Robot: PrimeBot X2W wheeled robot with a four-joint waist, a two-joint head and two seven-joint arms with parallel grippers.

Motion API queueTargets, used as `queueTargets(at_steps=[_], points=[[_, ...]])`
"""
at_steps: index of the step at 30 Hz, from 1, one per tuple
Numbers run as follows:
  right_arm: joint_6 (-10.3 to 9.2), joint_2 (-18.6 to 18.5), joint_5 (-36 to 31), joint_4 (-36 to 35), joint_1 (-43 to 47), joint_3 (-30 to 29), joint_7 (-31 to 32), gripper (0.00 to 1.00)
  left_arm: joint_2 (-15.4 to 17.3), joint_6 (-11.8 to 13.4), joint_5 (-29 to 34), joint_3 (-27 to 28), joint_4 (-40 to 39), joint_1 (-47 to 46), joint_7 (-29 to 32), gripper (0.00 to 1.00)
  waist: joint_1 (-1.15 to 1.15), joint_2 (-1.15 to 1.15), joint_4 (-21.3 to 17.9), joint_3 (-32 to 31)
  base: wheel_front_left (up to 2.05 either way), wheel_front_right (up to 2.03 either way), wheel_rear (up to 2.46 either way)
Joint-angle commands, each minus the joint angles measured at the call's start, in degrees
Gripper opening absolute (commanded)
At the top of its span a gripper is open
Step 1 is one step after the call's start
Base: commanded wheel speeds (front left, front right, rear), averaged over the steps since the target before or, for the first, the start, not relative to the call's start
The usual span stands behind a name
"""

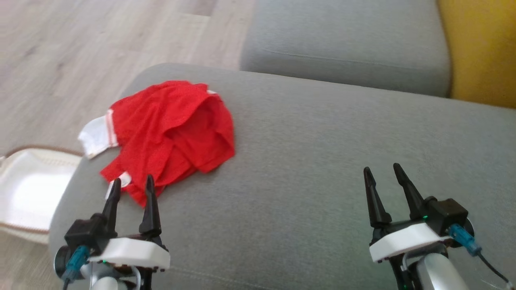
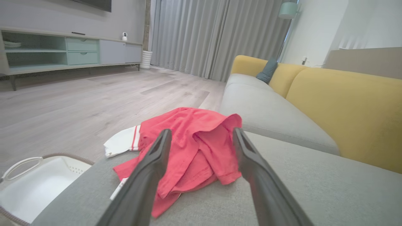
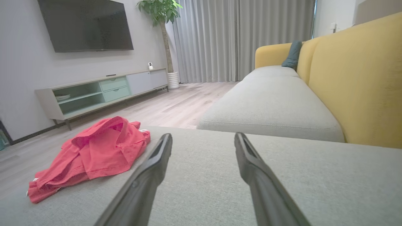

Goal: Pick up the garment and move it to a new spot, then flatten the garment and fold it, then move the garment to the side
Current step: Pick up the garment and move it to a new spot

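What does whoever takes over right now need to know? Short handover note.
Left gripper: open, empty, fingers aimed at the near edge of the red mesh shirt.
Right gripper: open, empty, over bare grey sofa cushion, well to the shirt's right.
Shirt: crumpled at the cushion's left end, white-cuffed sleeve past the edge; white laundry basket on the floor beside it.
Done: nothing yet, shirt not picked up.
Left: pick up, relocate, flatten, fold, move aside.

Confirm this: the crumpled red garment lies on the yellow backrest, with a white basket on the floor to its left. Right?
No. The head view shows the red garment on the grey seat cushion, not the yellow backrest. The white basket is on the floor to its left.
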Motion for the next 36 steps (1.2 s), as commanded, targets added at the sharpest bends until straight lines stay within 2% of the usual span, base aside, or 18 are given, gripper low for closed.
queueTargets(at_steps=[1,10,18,31,36], points=[[-0.04,-0.31,0.51,-1.60,-1.10,1.37,-0.62,1.00,-0.05,-0.40,0.76,2.09,-1.89,-1.39,-0.70,1.00,0.00,0.00,2.22,-0.39,0.00,0.00,0.00],[-0.04,-0.31,1.58,-1.60,-0.52,1.87,-0.62,1.00,-0.05,-0.91,1.68,2.95,-1.96,-0.87,-0.70,1.00,0.00,0.00,6.72,-0.86,0.00,0.00,0.00],[-0.04,-0.31,2.07,-1.53,-0.25,2.61,-0.62,1.00,-0.05,-1.00,1.58,3.98,-1.91,-0.34,-0.70,1.00,0.00,0.00,8.63,-0.81,0.00,0.00,0.00],[-0.04,-0.31,2.07,-1.39,-0.23,3.30,-0.62,1.00,-0.05,-0.57,1.03,4.68,-2.02,-0.24,-0.70,1.00,0.00,0.00,8.45,-0.04,0.00,0.00,0.00],[-0.04,-0.31,1.91,-1.36,-0.85,3.06,-0.62,1.00,0.27,-1.72,2.45,5.52,-1.47,-0.98,-0.70,1.00,0.00,0.00,6.71,1.20,0.00,0.00,0.00]])
